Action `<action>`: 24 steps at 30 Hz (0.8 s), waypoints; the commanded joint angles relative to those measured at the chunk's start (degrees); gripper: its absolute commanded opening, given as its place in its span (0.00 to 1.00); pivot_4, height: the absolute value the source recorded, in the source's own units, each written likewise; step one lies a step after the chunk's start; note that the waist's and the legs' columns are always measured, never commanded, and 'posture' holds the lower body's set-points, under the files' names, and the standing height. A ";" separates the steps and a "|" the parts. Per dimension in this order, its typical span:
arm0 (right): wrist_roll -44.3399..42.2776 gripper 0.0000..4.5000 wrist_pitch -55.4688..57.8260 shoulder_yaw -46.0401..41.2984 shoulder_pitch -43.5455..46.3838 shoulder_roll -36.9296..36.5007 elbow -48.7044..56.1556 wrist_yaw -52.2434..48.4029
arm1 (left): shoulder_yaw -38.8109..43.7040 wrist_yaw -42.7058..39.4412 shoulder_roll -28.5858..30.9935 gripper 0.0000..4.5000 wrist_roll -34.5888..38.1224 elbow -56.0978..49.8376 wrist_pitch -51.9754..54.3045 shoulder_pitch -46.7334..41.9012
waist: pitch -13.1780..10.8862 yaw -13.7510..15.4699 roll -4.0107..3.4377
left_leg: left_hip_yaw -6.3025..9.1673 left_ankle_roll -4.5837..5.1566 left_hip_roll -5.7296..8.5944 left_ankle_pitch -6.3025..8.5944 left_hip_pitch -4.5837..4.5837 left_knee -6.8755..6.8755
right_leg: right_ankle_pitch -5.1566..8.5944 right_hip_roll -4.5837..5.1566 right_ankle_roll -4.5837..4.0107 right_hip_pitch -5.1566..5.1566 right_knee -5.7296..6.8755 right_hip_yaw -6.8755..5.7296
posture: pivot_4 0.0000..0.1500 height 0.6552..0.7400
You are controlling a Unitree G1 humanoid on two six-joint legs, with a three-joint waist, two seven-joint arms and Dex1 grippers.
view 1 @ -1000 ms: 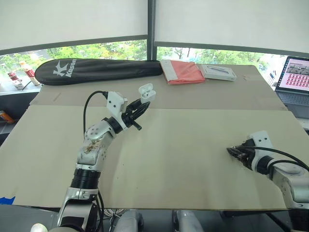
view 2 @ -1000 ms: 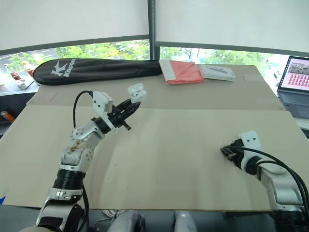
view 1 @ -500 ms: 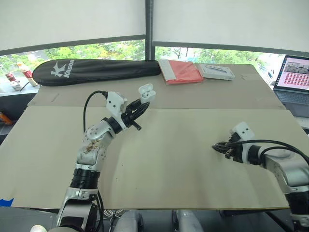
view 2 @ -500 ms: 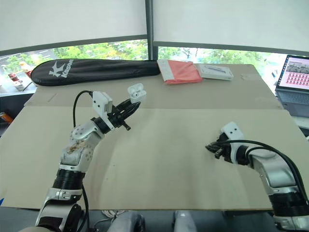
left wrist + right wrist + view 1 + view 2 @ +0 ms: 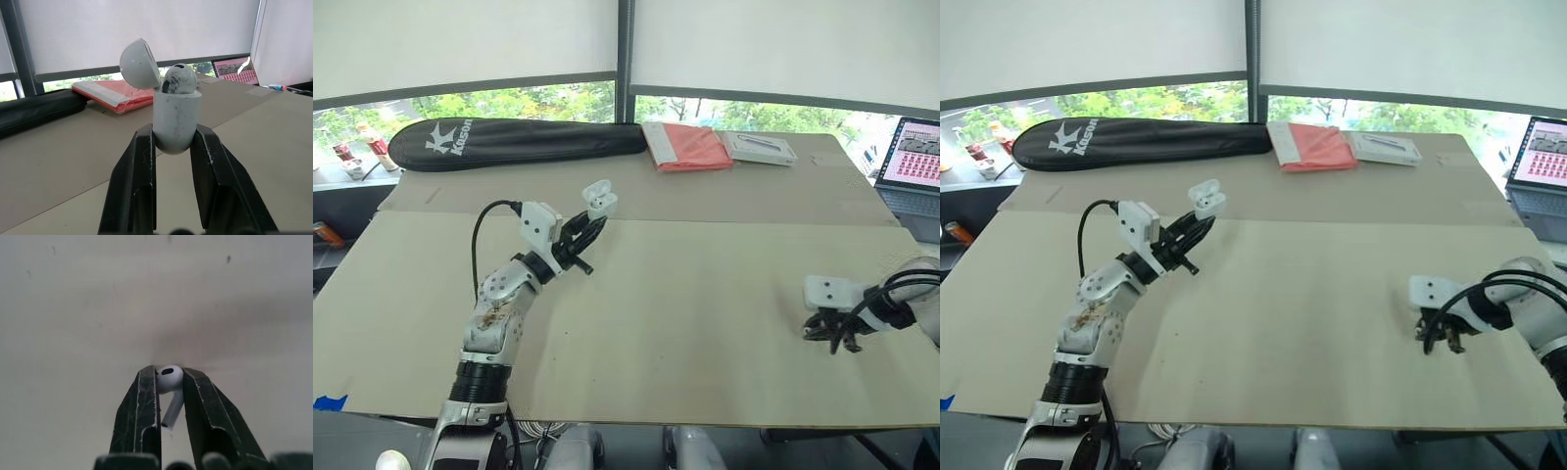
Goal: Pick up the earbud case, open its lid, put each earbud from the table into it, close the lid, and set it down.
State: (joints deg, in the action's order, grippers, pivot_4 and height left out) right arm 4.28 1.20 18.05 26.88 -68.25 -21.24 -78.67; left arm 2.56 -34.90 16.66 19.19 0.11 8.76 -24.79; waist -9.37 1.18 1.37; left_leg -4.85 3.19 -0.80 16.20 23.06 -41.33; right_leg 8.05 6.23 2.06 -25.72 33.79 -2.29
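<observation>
My left gripper is shut on the white earbud case, held up above the table's left half. Its lid stands open and one earbud sits inside. The case shows at the fingertips in the left eye view. At the right side my right gripper points down at the table, shut on the second white earbud, whose stem hangs between the fingers.
A black racket bag, a red pouch and a flat white box lie along the far edge. A laptop stands at the far right. Beige cardboard covers the table.
The right gripper has swung out to the right and turned from pointing left to pointing down. The left gripper with the case has sunk a little. The camera shifted slightly.
</observation>
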 commanded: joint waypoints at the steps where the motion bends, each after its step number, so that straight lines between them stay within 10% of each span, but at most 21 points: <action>1: 6.01 0.07 -6.63 1.30 -0.68 -2.92 -8.43 -0.38 | 1.04 0.73 0.46 0.11 0.48 -3.72 -0.44 0.40 | 0.00 0.15 0.00 | 0.02 0.02 0.00 0.01 -0.04 -0.01 | 0.00 0.00 0.00 0.11 -0.08 -0.01 | 1.00 1.00; 12: 5.16 0.07 -9.56 -3.68 -2.98 -0.57 -15.88 2.94 | 0.86 0.67 0.75 0.11 0.38 -2.62 -0.28 -0.46 | 0.04 0.10 0.07 | 0.09 0.14 -0.04 0.10 -0.34 -0.04 | -0.01 0.02 0.01 0.77 -0.68 -0.05 | 1.00 1.00; 19: 5.35 0.67 -7.29 -5.73 -5.12 -0.13 -14.11 2.37 | 0.42 0.27 0.58 0.11 0.35 -1.86 -0.09 -1.19 | 0.05 0.22 0.10 | 0.11 0.20 -0.05 0.15 -0.57 0.07 | 0.03 0.05 0.07 0.92 -0.67 -0.06 | 1.00 1.00; 24: 6.46 0.67 -9.42 -5.79 -6.17 -1.06 -14.27 1.76 | 0.28 0.21 0.58 0.11 0.42 -1.87 -0.03 -1.23 | 0.05 0.22 0.10 | 0.11 0.14 -0.04 0.11 -0.67 0.18 | 0.03 0.04 0.07 0.99 -0.67 -0.06 | 1.00 1.00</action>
State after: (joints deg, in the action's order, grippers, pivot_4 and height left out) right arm 8.98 -7.32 10.62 22.56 -69.01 -34.51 -75.88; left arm 2.65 -34.50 17.30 19.22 -0.48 8.96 -24.77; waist -9.32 1.40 1.47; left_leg -4.74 3.34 -0.85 16.32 22.33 -41.15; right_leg 8.09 6.27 2.15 -24.67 33.13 -2.36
